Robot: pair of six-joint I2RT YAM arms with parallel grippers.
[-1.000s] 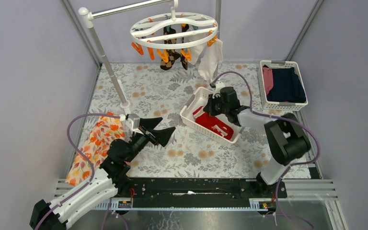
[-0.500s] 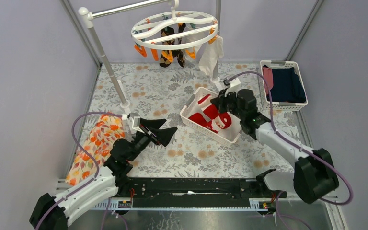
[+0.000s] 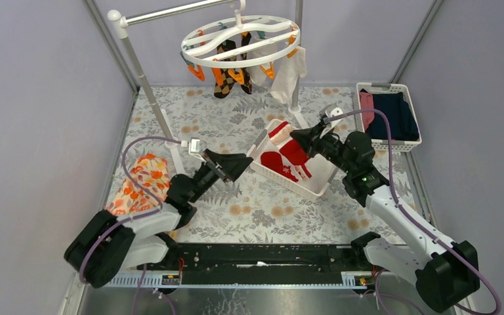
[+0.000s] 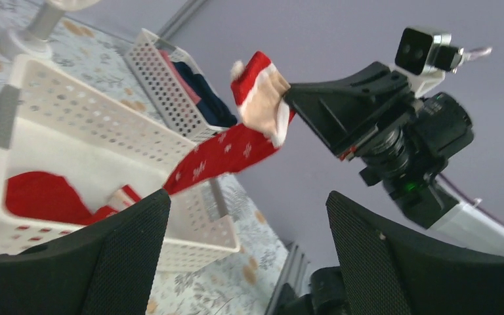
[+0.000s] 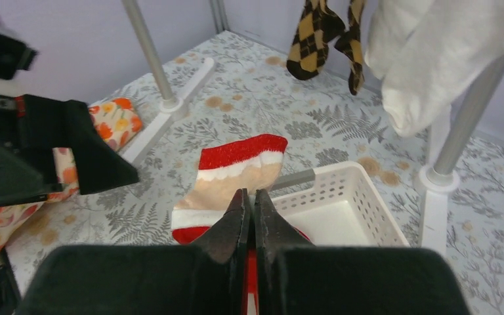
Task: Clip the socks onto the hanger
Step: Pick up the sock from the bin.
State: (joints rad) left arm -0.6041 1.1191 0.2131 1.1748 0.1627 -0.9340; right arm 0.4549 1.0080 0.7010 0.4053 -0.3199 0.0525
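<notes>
Right claw (image 5: 249,197) is being pressed together on the red sock (image 5: 239,161), pinching it just under the white cuff. The cuff end is being pushed out ahead of the fingertips, tan band showing. The foot end is being trailed down below the claw toward the white basket (image 3: 260,146). A second red sock (image 3: 272,161) is being held by the basket floor, below and left of the right claw.

Left claw (image 3: 231,164) is being held spread wide, with nothing between its fingers. It is being aimed at the right claw from just beside the basket's left wall. In the left wrist view the pinched sock is being framed between its fingers, apart from both.

Beyond and above both claws, the hanger (image 3: 239,38) is being carried by a rail (image 3: 170,11) at the far side. The argyle pair (image 3: 226,69) and the whitish sock (image 3: 287,73) are being hung from its clips: argyle ahead of the right claw, whitish sock to their right and nearer.

The orange floral cloth (image 3: 136,185) is being left on the tabletop (image 3: 236,125), behind-left of the left claw. The slatted basket (image 3: 387,141), with navy and pink clothes inside, is being left to the right of the right claw.
</notes>
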